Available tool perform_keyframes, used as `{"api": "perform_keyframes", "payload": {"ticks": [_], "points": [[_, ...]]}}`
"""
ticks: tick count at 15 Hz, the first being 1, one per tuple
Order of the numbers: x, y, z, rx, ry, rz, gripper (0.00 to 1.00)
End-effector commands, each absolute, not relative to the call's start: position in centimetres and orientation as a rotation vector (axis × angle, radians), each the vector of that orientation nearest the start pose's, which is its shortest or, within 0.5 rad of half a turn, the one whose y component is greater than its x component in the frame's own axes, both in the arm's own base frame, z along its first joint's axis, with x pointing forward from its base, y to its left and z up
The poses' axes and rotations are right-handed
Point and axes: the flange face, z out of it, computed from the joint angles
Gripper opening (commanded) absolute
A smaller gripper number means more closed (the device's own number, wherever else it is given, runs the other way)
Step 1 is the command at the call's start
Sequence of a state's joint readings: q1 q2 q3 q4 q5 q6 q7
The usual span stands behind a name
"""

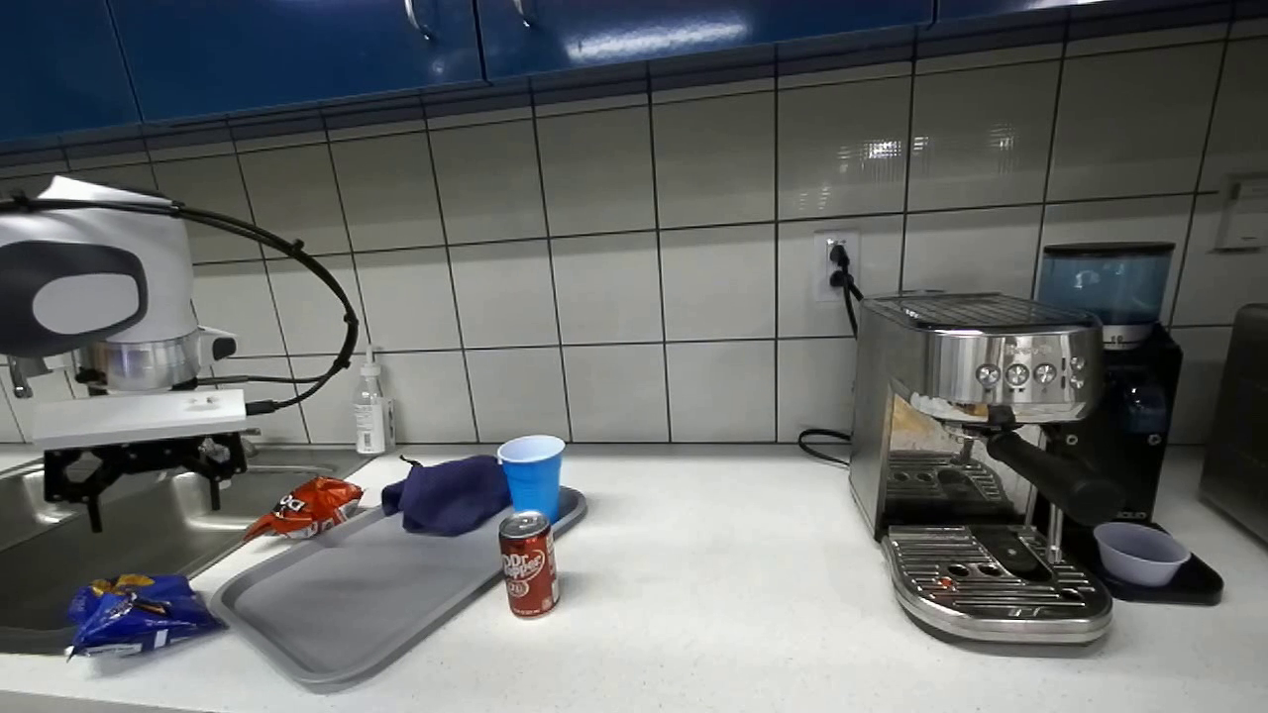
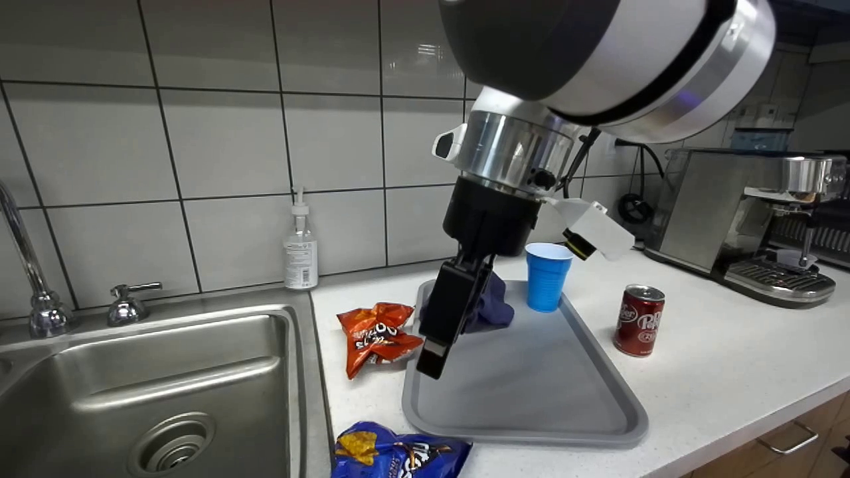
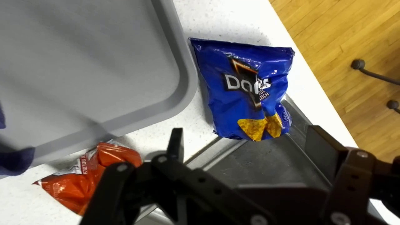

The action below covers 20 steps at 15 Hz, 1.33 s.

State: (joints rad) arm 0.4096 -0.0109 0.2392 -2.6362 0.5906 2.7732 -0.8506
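My gripper (image 3: 250,145) is open and empty, its two black fingers wide apart in the wrist view. It hangs above the counter and sink edge in both exterior views (image 1: 156,507) (image 2: 433,362). A blue Doritos bag (image 3: 247,87) lies below and ahead of the fingers, partly over the sink corner, beside the tray. It also shows in both exterior views (image 1: 139,616) (image 2: 402,457). An orange-red chip bag (image 3: 81,179) lies by the tray's other corner, partly hidden by a finger. The grey tray (image 3: 93,62) carries a dark purple cloth (image 1: 451,497) and a blue cup (image 1: 533,473).
A Dr Pepper can (image 1: 528,566) stands upright beside the tray. The steel sink (image 2: 219,392) with its faucet (image 2: 30,259) adjoins the counter. A soap bottle (image 2: 300,255) stands near the wall. An espresso machine (image 1: 981,366), a grinder (image 1: 1139,396) and a small bowl (image 1: 1139,557) stand further along.
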Motion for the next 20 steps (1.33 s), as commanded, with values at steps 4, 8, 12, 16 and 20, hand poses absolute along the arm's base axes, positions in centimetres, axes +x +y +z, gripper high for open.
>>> {"api": "perform_keyframes", "payload": {"ticks": [4, 8, 12, 16, 20], "points": [[36.5, 25.9, 24.1, -2.548, -1.38, -0.184, 1.0], [36.9, 26.6, 22.7, -2.546, -1.407, -0.155, 1.0], [37.6, 27.4, 21.3, -2.543, -1.448, -0.123, 1.0], [38.1, 28.5, 20.3, -2.543, -1.491, -0.1, 1.0], [38.3, 29.4, 19.4, -2.542, -1.509, -0.077, 1.0]]}}
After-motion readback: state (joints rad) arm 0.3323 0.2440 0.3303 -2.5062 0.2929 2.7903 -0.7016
